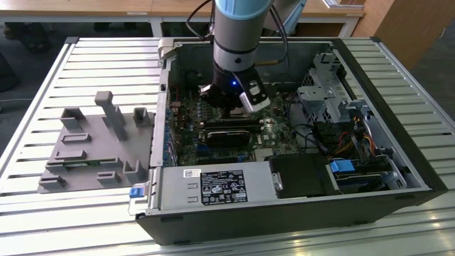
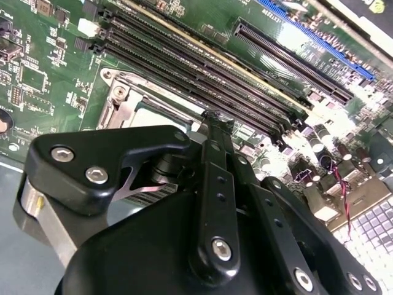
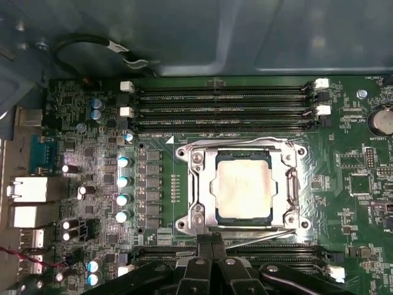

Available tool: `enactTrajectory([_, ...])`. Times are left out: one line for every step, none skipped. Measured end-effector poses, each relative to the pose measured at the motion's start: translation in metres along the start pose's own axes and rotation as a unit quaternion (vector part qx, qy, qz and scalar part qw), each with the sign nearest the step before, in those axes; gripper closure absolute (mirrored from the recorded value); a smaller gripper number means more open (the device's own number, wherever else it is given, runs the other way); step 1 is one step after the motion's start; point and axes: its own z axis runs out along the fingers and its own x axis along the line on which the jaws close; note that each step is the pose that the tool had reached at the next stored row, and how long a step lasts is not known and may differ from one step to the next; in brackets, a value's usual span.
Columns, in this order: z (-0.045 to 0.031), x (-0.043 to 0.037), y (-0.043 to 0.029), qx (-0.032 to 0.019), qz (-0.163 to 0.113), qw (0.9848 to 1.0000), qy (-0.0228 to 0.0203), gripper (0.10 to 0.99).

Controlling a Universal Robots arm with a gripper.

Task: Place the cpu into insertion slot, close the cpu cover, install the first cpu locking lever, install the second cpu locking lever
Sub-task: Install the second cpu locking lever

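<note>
First wrist view gives you the clearest look: the cpu (image 3: 243, 185) sits in the insertion slot (image 3: 195, 184) on the motherboard (image 3: 344, 184), with the cpu cover (image 3: 288, 184) lying closed as a silver frame around it. Your end effector (image 3: 210, 238) hovers just beside the socket's edge, between it and the nearer memory slots (image 3: 276, 251), fingertips pressed together and holding nothing. In the exterior view you see the arm (image 1: 238, 37) reaching down into the open computer case (image 1: 284, 213), which rests on the slatted surface (image 1: 42, 224).
</note>
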Motion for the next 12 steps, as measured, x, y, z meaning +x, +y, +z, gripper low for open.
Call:
enactTrajectory([0.0004,0.0000,-0.0001,-0.0005,0.000,1.0000,0.0000,0.980])
enactTrajectory([0.0007,0.0000,-0.0002,-0.0007,0.000,1.0000,0.0000,0.980])
enactTrajectory([0.0010,0.0001,-0.0002,-0.0008,0.000,1.0000,0.0001,0.980])
enactTrajectory([0.0011,0.0001,-0.0002,-0.0007,0.000,1.0000,0.0001,0.980])
enactTrajectory([0.0014,0.0002,-0.0003,-0.0008,0.000,1.0000,0.0001,0.980])
enactTrajectory([0.0016,0.0003,-0.0003,-0.0008,0.000,1.0000,0.0001,0.980])
enactTrajectory([0.0017,0.0005,-0.0004,-0.0008,0.000,1.0000,0.0000,0.980])
enactTrajectory([0.0018,0.0007,-0.0006,-0.0009,0.000,1.0000,0.0001,0.980])
enactTrajectory([0.0018,0.0008,-0.0010,-0.0010,0.000,1.0000,0.0001,0.980])
enactTrajectory([0.0018,0.0009,-0.0014,-0.0011,0.000,1.0000,0.0001,0.980])
enactTrajectory([0.0018,0.0010,-0.0020,-0.0014,0.000,1.0000,0.0001,0.980])
enactTrajectory([0.0018,0.0011,-0.0026,-0.0017,0.000,1.0000,0.0001,0.980])
